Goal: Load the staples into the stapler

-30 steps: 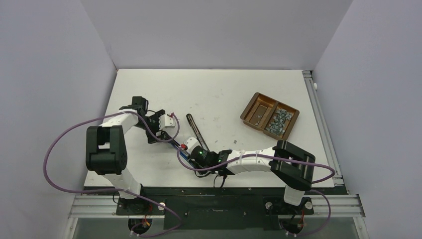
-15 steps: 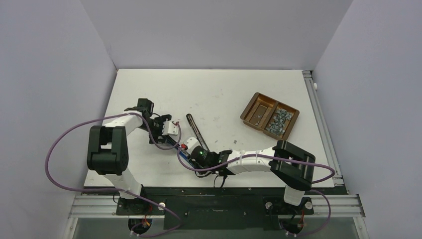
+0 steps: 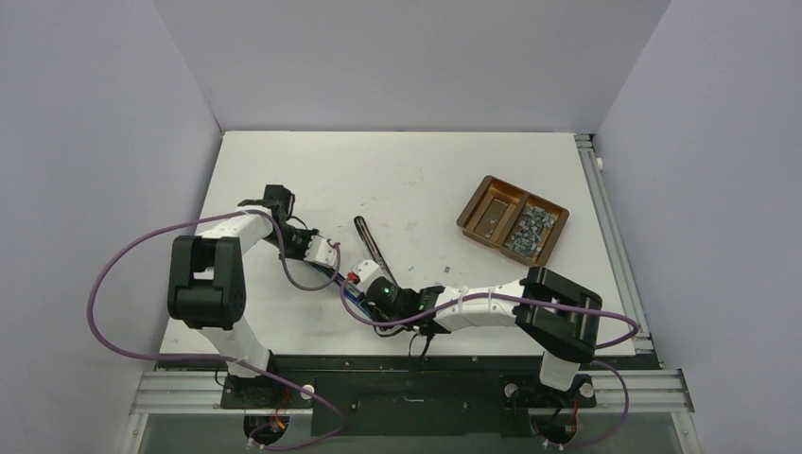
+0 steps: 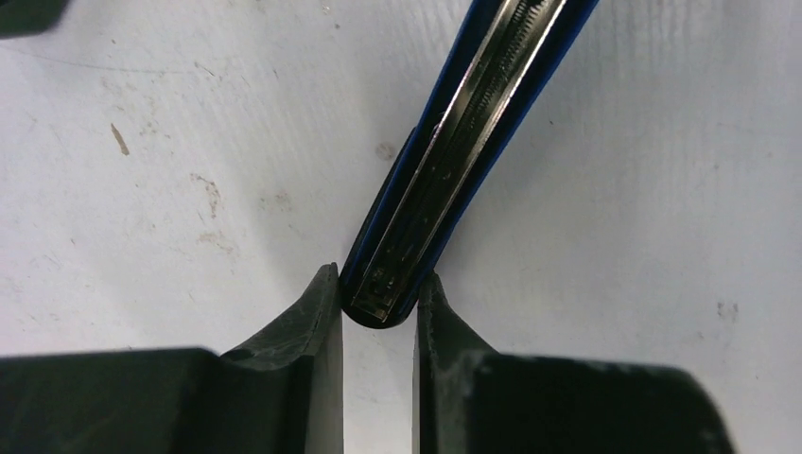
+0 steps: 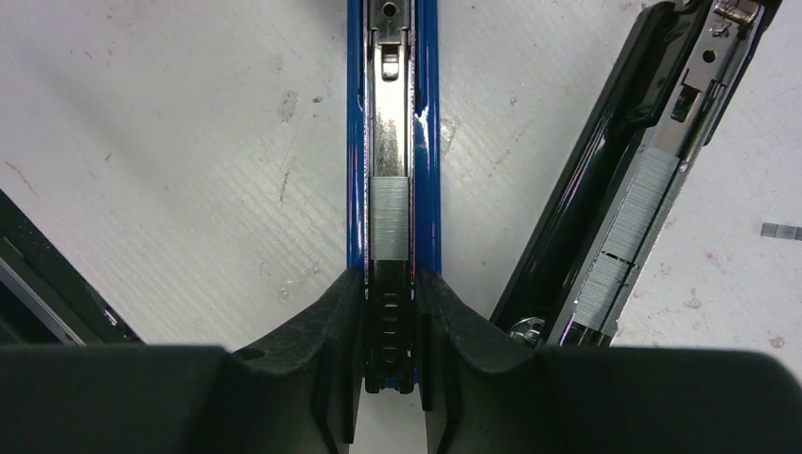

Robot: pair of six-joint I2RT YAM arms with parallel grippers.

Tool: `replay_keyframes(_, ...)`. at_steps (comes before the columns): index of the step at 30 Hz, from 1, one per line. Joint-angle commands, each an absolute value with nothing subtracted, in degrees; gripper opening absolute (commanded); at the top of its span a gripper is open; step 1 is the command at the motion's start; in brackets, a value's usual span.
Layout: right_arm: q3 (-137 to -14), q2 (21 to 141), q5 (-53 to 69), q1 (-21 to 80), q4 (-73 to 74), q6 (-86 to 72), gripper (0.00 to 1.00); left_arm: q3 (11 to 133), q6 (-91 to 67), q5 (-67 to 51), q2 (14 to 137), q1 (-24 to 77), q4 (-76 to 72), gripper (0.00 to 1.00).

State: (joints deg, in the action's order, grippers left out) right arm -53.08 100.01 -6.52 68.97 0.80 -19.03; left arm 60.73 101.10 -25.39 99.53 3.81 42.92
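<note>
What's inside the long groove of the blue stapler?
A short silver block of staples lies in the shiny groove of the blue stapler. Farther up, the groove looks bare. Between the right jaws it is dark and hard to read.

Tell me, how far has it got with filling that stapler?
Done: the stapler lies open, with a staple strip seated in it. In hand: left end effector and right end effector clamp the blue stapler's opposite ends. Left: closing it.
</note>
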Motion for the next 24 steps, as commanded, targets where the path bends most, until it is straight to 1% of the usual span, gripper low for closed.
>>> replay_keyframes(1,-51.4,99.65,-5.17,68.64,-2.01,-20.92,0.08,62.88,106.23,-26.96,96.52,4.46,48.85,0.0)
replay_keyframes(10,-52.21,101.68,-6.33,68.16,-6.45,-22.73,0.08,64.06,105.31,-32.12,88.09,7.79,51.11,0.0)
replay_keyframes(24,-53.32,106.84,-7.45,67.02,-12.75,-25.12,0.08,60.08,99.1,-36.95,78.52,16.25,51.02,0.0)
